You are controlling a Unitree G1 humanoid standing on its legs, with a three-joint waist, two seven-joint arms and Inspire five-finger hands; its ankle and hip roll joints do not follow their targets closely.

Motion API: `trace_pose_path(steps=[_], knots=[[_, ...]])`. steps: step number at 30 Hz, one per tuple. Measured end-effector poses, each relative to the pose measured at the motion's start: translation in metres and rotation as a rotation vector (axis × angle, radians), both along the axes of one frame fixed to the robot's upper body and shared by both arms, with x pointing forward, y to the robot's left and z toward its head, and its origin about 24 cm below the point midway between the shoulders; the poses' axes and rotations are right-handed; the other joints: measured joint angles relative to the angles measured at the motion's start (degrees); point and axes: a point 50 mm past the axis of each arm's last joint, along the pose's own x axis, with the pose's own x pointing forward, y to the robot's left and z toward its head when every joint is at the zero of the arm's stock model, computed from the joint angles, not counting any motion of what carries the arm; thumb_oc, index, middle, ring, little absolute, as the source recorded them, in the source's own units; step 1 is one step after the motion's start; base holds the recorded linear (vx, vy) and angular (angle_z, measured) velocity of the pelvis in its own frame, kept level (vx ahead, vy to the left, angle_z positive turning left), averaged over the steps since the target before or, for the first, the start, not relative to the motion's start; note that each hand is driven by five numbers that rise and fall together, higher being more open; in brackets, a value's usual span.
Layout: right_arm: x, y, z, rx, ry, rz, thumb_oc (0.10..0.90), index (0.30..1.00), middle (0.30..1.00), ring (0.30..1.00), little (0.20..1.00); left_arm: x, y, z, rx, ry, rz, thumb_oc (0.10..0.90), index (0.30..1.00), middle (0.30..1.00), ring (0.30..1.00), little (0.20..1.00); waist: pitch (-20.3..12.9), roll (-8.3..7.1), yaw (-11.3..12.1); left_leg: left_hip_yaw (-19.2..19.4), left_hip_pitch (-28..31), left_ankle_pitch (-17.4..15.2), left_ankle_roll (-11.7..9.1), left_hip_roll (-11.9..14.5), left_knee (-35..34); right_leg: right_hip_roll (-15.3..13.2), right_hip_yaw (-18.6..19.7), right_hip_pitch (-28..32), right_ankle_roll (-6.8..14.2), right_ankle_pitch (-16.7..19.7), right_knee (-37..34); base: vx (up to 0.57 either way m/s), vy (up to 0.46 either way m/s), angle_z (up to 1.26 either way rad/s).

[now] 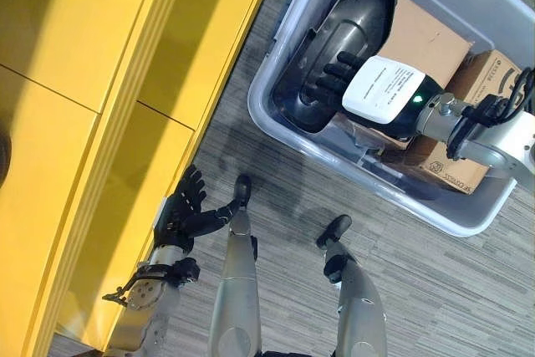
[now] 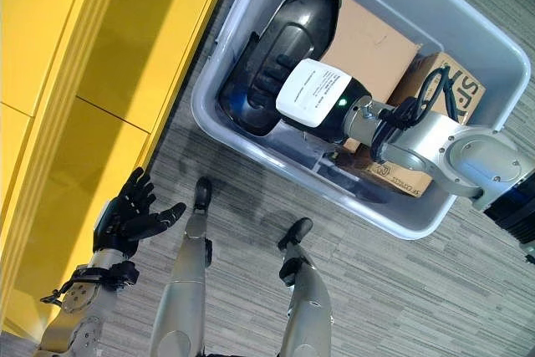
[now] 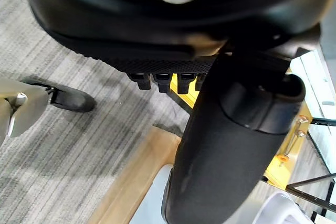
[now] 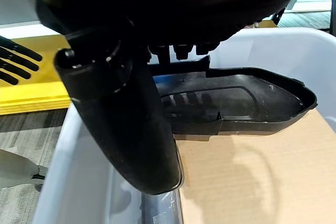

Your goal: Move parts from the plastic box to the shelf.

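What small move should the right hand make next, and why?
Probably curl its fingers round the black plastic part. The right hand lies over that part inside the plastic box with fingers straight, so nothing is gripped yet. The left hand hangs open beside the yellow shelf.

The plastic box (image 1: 292, 135) is pale grey, smooth and faintly translucent. Inside it the black part (image 1: 338, 48) is moulded plastic with a soft gloss, lying against matt brown cardboard boxes (image 1: 422, 39). The shelf (image 1: 92, 123) is yellow with a smooth, satin painted finish. The floor (image 1: 435, 290) is grey, streaked like low-pile carpet, matt and slightly rough.
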Motion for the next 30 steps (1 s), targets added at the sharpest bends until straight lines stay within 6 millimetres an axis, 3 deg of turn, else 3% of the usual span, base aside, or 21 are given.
trace_pose_path(steps=[21, 30], knots=[[-0.002, 0.012, 0.034, -0.086, -0.177, 0.046, 0.900, 1.000, 1.000, 1.000, 1.000, 0.001, -0.003, 0.011, -0.005, -0.059, 0.005, 0.900, 1.000, 1.000, 1.000, 1.000, -0.02, -0.04, -0.14, -1.96, -7.07, 1.16, 0.19, -0.75, -0.03, -1.30, -0.87, -7.13, 0.01, -1.65, 3.79, 0.02, -0.007, 0.04], [0.002, 0.008, 0.045, -0.133, -0.209, 0.012, 0.900, 1.000, 1.000, 1.000, 1.000, 0.001, -0.003, 0.021, -0.008, -0.120, 0.008, 0.900, 1.000, 1.000, 1.000, 1.000, -0.04, -0.12, -0.27, -2.25, -10.87, 1.84, 0.30, -0.82, -0.03, -1.79, -0.30, -11.72, -0.29, -2.09, 5.80, 0.00, 0.000, 0.00]])
